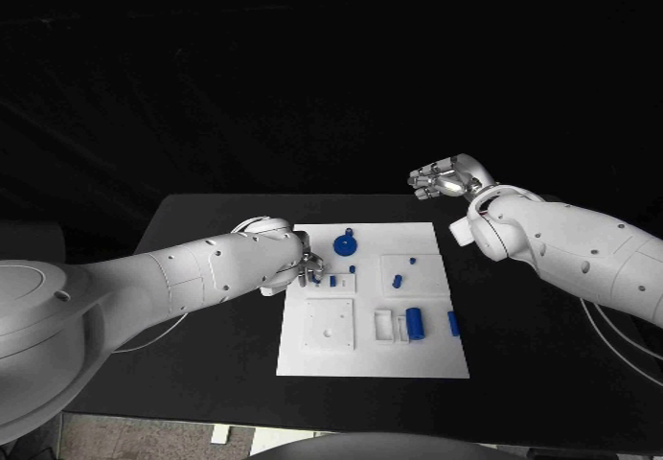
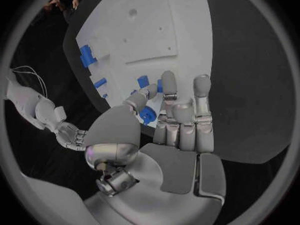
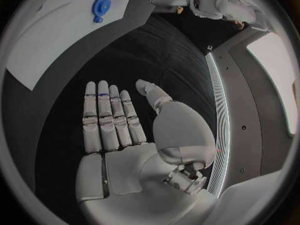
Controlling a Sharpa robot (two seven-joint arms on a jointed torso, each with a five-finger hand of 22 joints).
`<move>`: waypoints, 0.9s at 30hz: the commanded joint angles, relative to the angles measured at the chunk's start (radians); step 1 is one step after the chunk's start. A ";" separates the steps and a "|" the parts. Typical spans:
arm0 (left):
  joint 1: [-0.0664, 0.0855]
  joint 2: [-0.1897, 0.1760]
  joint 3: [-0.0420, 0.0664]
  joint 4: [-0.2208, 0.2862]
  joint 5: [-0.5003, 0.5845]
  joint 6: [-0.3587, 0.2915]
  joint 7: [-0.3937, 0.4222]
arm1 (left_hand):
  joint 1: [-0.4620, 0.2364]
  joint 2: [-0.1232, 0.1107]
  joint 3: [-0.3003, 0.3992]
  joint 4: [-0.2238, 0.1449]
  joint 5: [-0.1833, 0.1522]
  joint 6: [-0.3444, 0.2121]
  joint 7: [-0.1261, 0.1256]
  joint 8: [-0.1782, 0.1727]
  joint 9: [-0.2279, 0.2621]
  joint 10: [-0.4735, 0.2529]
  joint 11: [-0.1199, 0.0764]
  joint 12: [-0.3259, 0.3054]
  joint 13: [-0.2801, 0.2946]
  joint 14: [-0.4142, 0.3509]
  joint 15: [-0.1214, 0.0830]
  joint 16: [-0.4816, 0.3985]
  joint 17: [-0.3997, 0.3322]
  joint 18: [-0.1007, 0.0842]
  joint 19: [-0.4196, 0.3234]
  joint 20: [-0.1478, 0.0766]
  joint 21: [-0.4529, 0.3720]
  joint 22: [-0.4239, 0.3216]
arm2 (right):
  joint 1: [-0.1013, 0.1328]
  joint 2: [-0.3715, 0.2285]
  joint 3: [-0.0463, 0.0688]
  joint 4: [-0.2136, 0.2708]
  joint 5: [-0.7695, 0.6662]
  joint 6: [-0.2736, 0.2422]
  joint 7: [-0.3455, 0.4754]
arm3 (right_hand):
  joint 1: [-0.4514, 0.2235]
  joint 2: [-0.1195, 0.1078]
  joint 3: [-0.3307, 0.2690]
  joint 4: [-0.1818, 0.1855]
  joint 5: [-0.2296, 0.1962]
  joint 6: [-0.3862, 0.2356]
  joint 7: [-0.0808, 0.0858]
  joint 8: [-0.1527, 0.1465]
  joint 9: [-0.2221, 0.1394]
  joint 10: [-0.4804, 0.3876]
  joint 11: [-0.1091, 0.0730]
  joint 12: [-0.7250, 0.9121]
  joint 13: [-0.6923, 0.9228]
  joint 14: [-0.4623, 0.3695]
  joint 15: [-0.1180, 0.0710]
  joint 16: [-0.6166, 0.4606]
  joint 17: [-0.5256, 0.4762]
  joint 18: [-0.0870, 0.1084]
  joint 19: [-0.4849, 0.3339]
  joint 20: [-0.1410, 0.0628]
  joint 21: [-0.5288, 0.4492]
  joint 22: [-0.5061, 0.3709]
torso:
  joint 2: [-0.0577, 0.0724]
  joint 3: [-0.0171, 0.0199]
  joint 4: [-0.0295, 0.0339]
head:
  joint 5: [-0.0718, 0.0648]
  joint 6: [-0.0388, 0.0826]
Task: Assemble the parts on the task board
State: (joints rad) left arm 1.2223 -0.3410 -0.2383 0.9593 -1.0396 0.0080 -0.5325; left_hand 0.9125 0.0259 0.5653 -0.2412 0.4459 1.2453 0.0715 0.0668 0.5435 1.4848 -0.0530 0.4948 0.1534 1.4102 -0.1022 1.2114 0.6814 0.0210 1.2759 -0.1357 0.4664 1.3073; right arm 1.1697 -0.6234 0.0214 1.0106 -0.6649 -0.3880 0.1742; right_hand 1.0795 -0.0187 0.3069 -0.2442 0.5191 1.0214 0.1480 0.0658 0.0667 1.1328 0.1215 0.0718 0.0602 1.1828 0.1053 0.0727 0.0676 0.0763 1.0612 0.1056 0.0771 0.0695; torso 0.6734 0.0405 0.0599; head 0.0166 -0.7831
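The white task board point(image 1: 371, 356) lies in the middle of the black table. On it are a round blue part point(image 1: 346, 243), a small blue peg point(image 1: 397, 281), a blue cylinder point(image 1: 415, 321) and a blue bar point(image 1: 453, 323). My left hand point(image 1: 293, 261) is over the board's left edge, fingers curled. In the left wrist view a small blue piece point(image 2: 159, 85) sits between the thumb tip and a finger point(image 2: 169, 82); I cannot tell whether it is pinched. My right hand point(image 1: 447, 177) hangs raised beyond the board's far right corner, fingers straight point(image 3: 109, 117), holding nothing.
A square white plate point(image 1: 331, 324) with small holes sits in the board's near left part, seen too in the left wrist view as the plate point(image 2: 147, 32). Black table point(image 1: 538, 335) surrounds the board on all sides.
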 commanded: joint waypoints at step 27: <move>-0.017 0.004 0.000 0.000 0.006 0.001 0.011 | -0.006 -0.001 0.078 -0.046 0.013 0.168 -0.103 0.003 0.007 0.032 -0.029 0.008 0.002 0.018 -0.015 -0.002 0.000 0.010 -0.001 0.004 0.014 0.021 | 0.000 -0.001 0.000 0.000 -0.007 0.010 0.008 | 0.001 -0.012 0.012 0.004 0.006 0.007 0.001 -0.003 -0.001 -0.006 0.001 -0.004 -0.002 -0.002 0.003 -0.004 -0.001 0.003 -0.007 0.000 0.000 -0.001 | 0.002 -0.0016 0.0005 | -0.002 -0.009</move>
State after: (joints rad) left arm 1.2111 -0.3393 -0.2364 0.9524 -1.0386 0.0003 -0.5280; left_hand 0.9025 0.0156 0.5915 -0.2396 0.4537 1.2467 0.0727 0.0669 0.5496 1.4848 -0.0529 0.4988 0.1541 1.4136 -0.1016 1.2114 0.6802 0.0203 1.2759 -0.1356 0.4740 1.3078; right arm 1.1698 -0.6245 0.0214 1.0099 -0.6649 -0.3874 0.1737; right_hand 1.0795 -0.0187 0.3124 -0.2386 0.5191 1.0213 0.1479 0.0658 0.0668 1.1328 0.1215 0.0718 0.0602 1.1828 0.1052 0.0727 0.0678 0.0763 1.0612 0.1056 0.0771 0.0696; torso 0.6750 0.0387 0.0602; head 0.0144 -0.7910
